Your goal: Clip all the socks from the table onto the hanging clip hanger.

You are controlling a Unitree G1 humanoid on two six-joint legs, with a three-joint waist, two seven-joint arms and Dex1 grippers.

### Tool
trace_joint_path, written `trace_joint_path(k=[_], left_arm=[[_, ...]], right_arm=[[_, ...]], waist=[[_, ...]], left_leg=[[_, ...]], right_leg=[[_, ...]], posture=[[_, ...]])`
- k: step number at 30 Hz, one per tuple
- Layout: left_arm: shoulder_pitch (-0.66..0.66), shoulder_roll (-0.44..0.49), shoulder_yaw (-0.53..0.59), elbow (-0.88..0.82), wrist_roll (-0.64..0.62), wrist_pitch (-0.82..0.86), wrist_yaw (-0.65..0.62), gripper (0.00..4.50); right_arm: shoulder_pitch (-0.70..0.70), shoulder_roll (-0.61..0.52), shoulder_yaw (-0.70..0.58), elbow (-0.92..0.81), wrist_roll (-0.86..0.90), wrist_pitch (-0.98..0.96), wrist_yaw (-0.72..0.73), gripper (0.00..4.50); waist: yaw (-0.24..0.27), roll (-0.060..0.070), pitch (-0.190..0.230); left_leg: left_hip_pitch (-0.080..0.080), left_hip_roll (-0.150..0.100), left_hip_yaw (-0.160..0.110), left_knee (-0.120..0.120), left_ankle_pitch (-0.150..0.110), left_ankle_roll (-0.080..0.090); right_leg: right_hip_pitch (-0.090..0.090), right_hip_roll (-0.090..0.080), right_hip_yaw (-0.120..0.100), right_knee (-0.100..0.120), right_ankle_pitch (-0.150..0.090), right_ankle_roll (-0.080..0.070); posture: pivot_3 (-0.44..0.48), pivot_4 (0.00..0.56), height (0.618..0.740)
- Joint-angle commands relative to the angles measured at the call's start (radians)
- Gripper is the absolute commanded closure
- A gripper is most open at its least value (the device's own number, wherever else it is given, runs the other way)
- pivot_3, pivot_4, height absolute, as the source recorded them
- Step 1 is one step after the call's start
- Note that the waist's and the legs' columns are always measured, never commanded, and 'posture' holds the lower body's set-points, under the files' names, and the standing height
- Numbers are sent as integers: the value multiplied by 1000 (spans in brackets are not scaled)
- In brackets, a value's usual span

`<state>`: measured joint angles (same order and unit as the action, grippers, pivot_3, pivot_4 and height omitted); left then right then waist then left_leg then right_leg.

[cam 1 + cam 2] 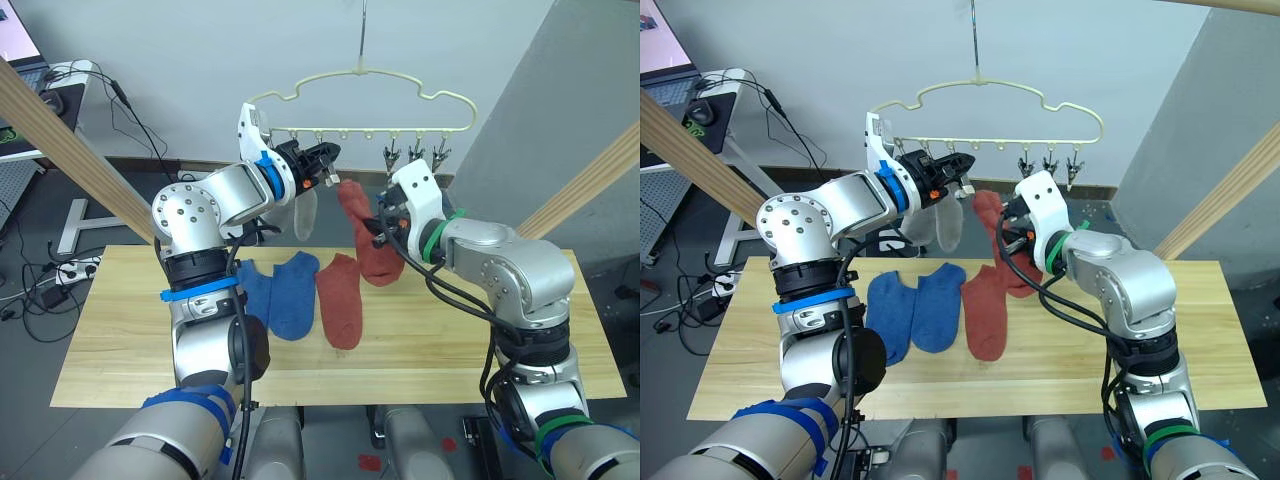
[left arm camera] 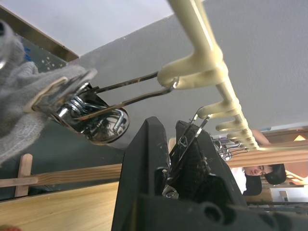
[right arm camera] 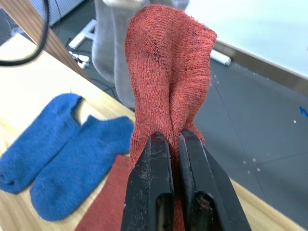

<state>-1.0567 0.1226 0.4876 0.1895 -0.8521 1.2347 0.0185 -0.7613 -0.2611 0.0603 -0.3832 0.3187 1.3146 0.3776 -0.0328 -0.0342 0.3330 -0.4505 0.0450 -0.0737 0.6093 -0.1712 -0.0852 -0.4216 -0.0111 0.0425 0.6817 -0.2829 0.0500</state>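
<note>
While the right gripper (image 3: pixel 174 144) pinches a red sock (image 1: pixel 362 225) raised just below the hanger (image 1: pixel 360 100), the left gripper (image 1: pixel 328 158) squeezes one clip (image 2: pixel 185 144). Next, feed the sock's edge into that clip. Three socks lie on the tabletop (image 1: pixel 120 340).

**Even indoor light, soft shadows, near parts blurred**

The room is bright with diffuse light from above. On the desk (image 1: pixel 120 350) the shadows are weak and soft at the edges. The silver arm shells carry small glare spots. Both eye views are sharp. In the left wrist view the chrome clip (image 2: pixel 96 120) shines strongly, and the black fingers (image 2: pixel 144 178) close to the lens look slightly soft. The background there is mostly sharp.
</note>
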Motion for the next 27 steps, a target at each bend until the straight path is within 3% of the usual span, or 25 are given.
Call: trace_joint_path(k=[1, 27], left_arm=[[6, 5, -7, -12, -3, -12, 2, 4236], [21, 5, -33, -22, -2, -41, -9, 4236]], right_arm=[[-25, 9, -22, -57, 29, 12, -8, 4481], [-97, 60, -48, -61, 114, 56, -43, 4481]], waist=[[0, 0, 0], [0, 0, 0]], left_leg=[[0, 0, 0, 0, 0, 0], [0, 0, 0, 0, 0, 0]], right_leg=[[0, 0, 0, 0, 0, 0], [0, 0, 0, 0, 0, 0]], posture=[[-30, 340, 740], [-24, 338, 740]])
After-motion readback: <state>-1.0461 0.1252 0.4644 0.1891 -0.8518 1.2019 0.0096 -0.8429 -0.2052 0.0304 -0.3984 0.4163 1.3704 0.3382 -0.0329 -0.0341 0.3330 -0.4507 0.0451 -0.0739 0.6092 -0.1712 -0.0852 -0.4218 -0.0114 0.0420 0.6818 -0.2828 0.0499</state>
